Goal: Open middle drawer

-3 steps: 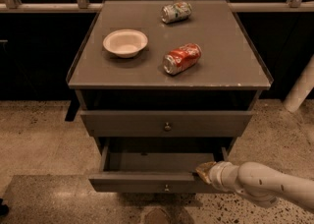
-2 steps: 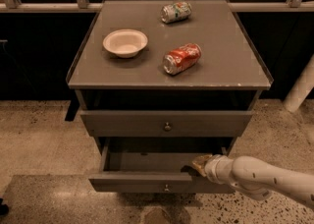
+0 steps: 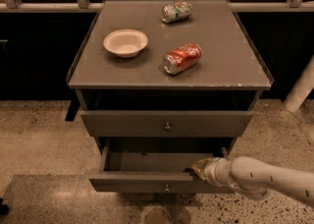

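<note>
The middle drawer is pulled out, so its shallow grey box and floor show. Its small round knob sits at the centre of the flat front. My gripper comes in from the lower right on a white arm. Its tip rests at the top rim of the drawer front, right of the knob and just inside the box. The uppermost drawer above it stands out only slightly. The lowest drawer is hidden under the open one.
On the cabinet top stand a white bowl, a red can lying on its side and a green-silver can lying at the back. A white post stands at the right. The floor is speckled.
My gripper has moved slightly left and up along the drawer front's rim. The drawer stands about as far out as before.
</note>
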